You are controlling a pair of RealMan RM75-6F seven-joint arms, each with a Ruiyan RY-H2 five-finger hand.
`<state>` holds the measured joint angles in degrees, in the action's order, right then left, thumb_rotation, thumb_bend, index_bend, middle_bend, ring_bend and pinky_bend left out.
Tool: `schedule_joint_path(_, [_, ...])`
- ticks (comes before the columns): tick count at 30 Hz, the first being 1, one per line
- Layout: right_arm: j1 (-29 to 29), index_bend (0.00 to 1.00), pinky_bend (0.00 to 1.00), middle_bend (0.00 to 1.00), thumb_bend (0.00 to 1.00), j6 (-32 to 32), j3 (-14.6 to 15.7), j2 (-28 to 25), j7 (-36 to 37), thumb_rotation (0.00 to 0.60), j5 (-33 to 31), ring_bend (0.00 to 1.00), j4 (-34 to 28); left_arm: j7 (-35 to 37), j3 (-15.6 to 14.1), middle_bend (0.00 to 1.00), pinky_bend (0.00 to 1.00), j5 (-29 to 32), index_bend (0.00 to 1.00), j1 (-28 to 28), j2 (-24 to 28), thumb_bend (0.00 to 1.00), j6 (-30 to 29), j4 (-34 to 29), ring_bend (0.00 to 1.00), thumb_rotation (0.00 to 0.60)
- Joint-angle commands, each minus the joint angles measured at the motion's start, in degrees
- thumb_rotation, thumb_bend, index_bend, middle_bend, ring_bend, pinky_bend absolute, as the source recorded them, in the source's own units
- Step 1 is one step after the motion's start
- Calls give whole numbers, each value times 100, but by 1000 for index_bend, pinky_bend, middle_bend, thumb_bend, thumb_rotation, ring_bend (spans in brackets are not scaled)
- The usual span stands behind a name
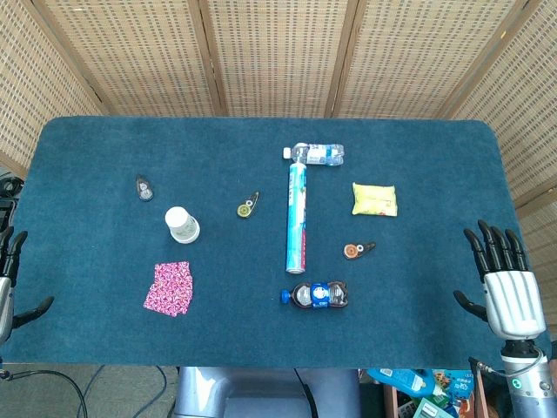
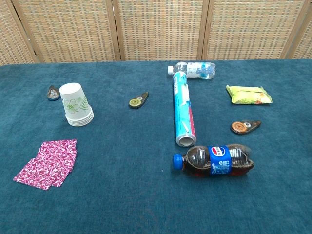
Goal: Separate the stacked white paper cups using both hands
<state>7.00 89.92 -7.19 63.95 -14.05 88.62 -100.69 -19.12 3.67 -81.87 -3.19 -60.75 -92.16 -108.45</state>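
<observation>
The stacked white paper cups (image 1: 182, 224) stand upside down on the blue table cloth, left of centre; in the chest view the stack (image 2: 76, 105) shows a green leaf print and several rims at its base. My left hand (image 1: 9, 277) is at the table's left edge, fingers spread, holding nothing. My right hand (image 1: 506, 280) hovers at the right edge, fingers apart and empty. Both hands are far from the cups. Neither hand appears in the chest view.
A pink patterned packet (image 1: 169, 288) lies just in front of the cups. A long blue tube (image 1: 297, 219), a water bottle (image 1: 318, 154), a cola bottle (image 1: 318, 295), a yellow snack pack (image 1: 374, 199) and small tape dispensers (image 1: 247, 205) lie around the table's middle and right.
</observation>
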Motion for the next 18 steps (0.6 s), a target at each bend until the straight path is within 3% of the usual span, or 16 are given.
schedule_joint_path(1, [-2, 0, 0, 0, 0, 3, -6, 0, 8, 600, -7, 0, 0, -6, -3, 0, 0, 4, 0, 3, 7, 167, 23, -6, 0, 600])
schedule_joint_path(9, [-13, 0, 0, 0, 0, -12, -17, -26, 39, 600, -47, 0, -19, -24, 36, 0, 0, 33, 0, -113, -19, 167, 250, 42, 0, 600])
schedule_joint_path(12, [-2, 0, 0, 0, 0, -41, -17, -29, 33, 600, -59, 0, -14, 112, 193, 0, 17, -32, 0, -398, -53, 167, 544, 279, 0, 600])
schedule_joint_path(18, [66, 0, 0, 0, 0, -185, -56, 24, -80, 600, -193, 0, 12, 530, 615, 6, 186, -138, 0, -1656, -218, 168, 2079, 1323, 64, 600])
